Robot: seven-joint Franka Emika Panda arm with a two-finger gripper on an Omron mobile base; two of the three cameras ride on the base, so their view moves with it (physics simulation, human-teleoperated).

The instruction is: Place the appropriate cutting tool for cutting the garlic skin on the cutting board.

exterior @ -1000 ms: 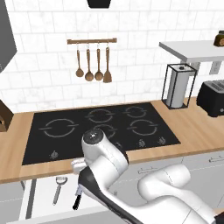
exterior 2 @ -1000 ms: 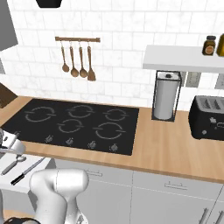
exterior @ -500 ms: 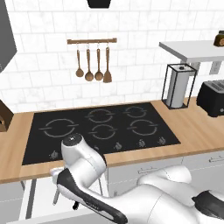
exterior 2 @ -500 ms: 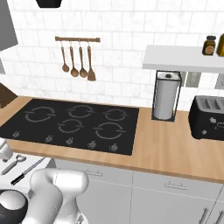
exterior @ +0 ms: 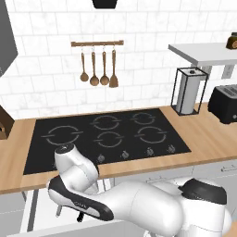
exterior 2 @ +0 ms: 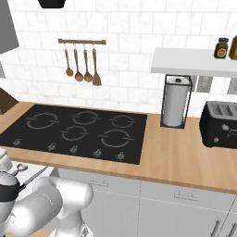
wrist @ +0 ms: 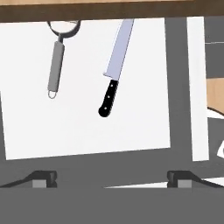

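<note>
Approach step, by the look of it: the open drawer (wrist: 87,122), smooth flat white, holds the knife (wrist: 114,70), a long pointed silver blade on a slim black handle. The end effector (wrist: 111,177) hangs above, tips wide apart, empty. Next: descend onto the handle.

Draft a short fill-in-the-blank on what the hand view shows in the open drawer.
1. The kitchen knife has a ____ handle.
2. The grey-handled utensil lies to the ____ of the knife in the hand view.
3. The pincer stands ____, touching neither.
4. Both lie on the drawer's ____ floor.
Missing words: black; left; open; white
</note>
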